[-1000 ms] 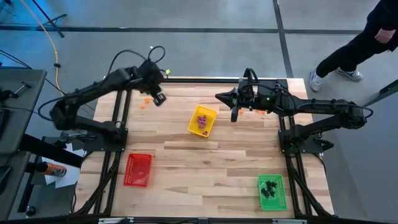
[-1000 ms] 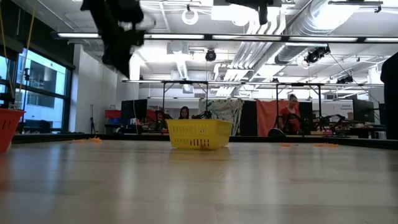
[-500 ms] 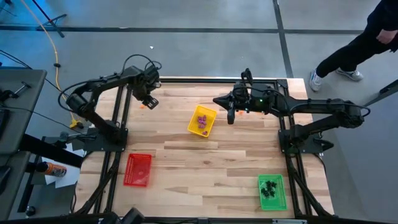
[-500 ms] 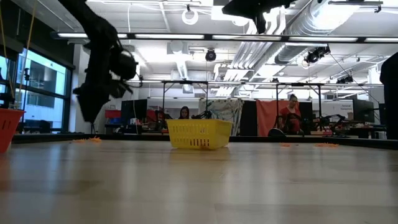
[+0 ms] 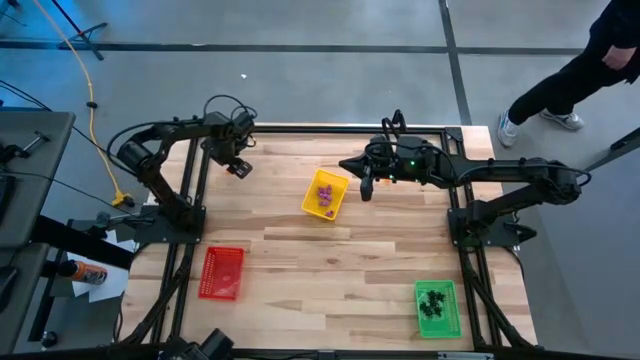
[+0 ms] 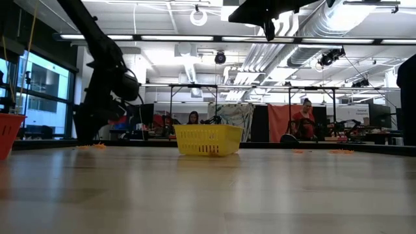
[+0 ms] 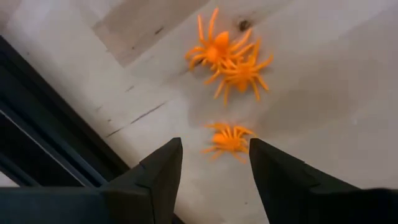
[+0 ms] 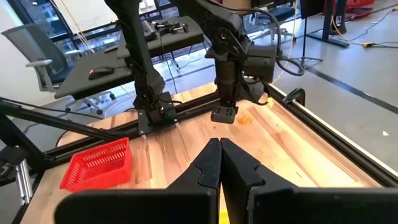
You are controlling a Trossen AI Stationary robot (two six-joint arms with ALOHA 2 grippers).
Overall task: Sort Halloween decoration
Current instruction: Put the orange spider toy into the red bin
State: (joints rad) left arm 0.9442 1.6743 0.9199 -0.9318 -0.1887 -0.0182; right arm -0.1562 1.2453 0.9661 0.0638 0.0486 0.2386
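Observation:
Three orange spider trinkets lie on the wood at the table's far left. In the left wrist view one spider (image 7: 229, 138) lies just ahead of my fingertips and between them; two more (image 7: 231, 59) lie touching each other beyond it. My left gripper (image 5: 237, 168) (image 7: 214, 163) is open, points down over them and touches nothing. My right gripper (image 5: 365, 190) (image 8: 219, 149) is shut and empty, held high above the table to the right of the yellow tray (image 5: 325, 195), which holds purple trinkets.
A red tray (image 5: 222, 272) sits near the left front; a green tray (image 5: 437, 308) with black trinkets sits at the right front. More orange trinkets (image 6: 338, 151) lie at the far right. The dark table frame (image 7: 56, 155) runs close beside my left gripper. A person (image 5: 570, 80) stands beyond the table.
My left gripper has come down toward the table's far left corner, tipped over until it points down, and opened above the orange spiders. The spiders and trays have not moved.

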